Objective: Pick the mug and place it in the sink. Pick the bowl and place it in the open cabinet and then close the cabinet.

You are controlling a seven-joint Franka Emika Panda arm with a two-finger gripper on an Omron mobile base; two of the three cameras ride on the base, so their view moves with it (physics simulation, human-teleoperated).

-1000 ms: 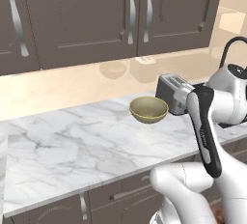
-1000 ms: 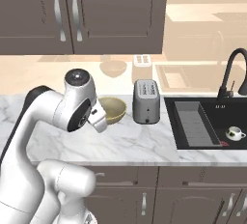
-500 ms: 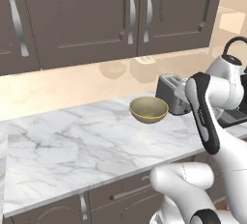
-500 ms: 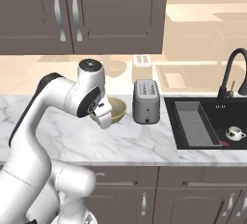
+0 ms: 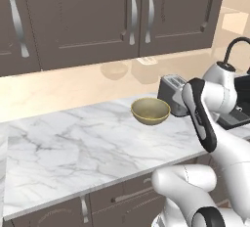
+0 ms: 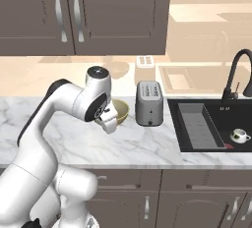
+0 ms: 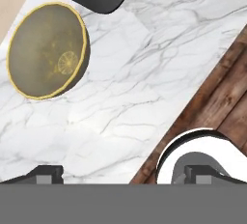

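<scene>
Small white mug [image 6: 238,134] sitting in the black sink [image 6: 216,146], olive bowl [image 5: 151,110] on the marble worktop [image 5: 73,147] just beside the toaster [image 6: 148,102], pincer [image 7: 120,175] spread wide above the worktop, holding nothing, dark cabinet [image 5: 97,15] doors shut overhead

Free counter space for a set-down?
Widest bare marble counter lies left of the bowl, reaching the front edge. Crowded on its other side: toaster close by, then the sink with tray and mug inside.
</scene>
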